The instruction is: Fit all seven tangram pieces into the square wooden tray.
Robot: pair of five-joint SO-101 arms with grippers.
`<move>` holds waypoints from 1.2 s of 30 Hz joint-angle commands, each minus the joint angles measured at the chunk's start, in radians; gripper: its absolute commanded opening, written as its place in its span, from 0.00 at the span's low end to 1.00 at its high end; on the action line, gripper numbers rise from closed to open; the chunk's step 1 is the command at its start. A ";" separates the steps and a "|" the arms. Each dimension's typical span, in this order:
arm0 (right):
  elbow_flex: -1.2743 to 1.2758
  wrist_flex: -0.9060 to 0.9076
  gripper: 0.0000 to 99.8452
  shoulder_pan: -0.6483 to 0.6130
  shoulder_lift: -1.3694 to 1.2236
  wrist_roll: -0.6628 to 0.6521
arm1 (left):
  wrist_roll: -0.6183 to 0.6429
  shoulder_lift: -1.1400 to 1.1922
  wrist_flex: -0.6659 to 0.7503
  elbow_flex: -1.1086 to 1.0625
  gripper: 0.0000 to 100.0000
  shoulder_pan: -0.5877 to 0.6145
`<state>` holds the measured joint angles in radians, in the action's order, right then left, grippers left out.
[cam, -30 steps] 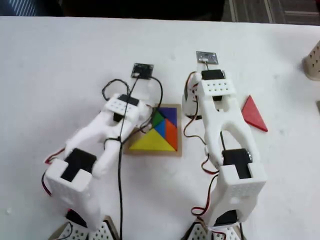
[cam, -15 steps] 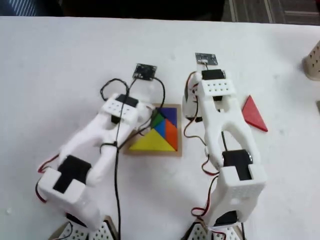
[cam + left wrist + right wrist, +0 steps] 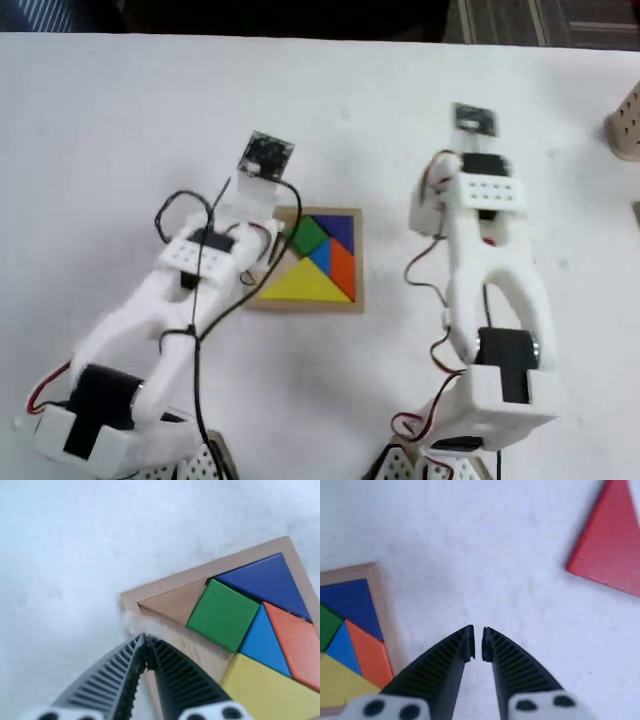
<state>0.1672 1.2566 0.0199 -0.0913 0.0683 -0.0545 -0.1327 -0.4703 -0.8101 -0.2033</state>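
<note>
The fingers [image 3: 170, 680] of the left gripper [image 3: 146, 652] are pressed together at their tips with nothing between them. They hang over one corner of the square wooden tray [image 3: 200, 570], right at its rim. The fingers [image 3: 445, 662] of the right gripper [image 3: 477, 642] stand almost together, a thin slit between the tips, also holding nothing. This gripper is over the bare white table [image 3: 120, 120], between the tray's side and a red triangle [image 3: 615, 550] that lies flat on the table, well apart from the tray.

The tray sits between the 2 arms in the high view, nearer the left one. 5 coloured pieces show lying flat inside it:
- a green square [image 3: 222, 614]
- a dark blue triangle [image 3: 265, 582] touching the green square along one edge
- a small light blue triangle [image 3: 265, 642]
- an orange piece [image 3: 300, 645]
- a large yellow triangle [image 3: 305, 285] along the near side

Beside the green square, toward the corner under the left gripper, a small triangular piece of plain wood shows.
</note>
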 commanded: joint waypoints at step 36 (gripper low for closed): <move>-1.154 0.363 0.29 0.263 -0.791 -0.991 | -0.003 0.074 0.103 0.095 0.24 0.054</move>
<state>-0.8869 1.5466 0.2608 -0.8569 -0.7603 -0.0560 -0.0529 -0.3828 -0.7672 -0.1588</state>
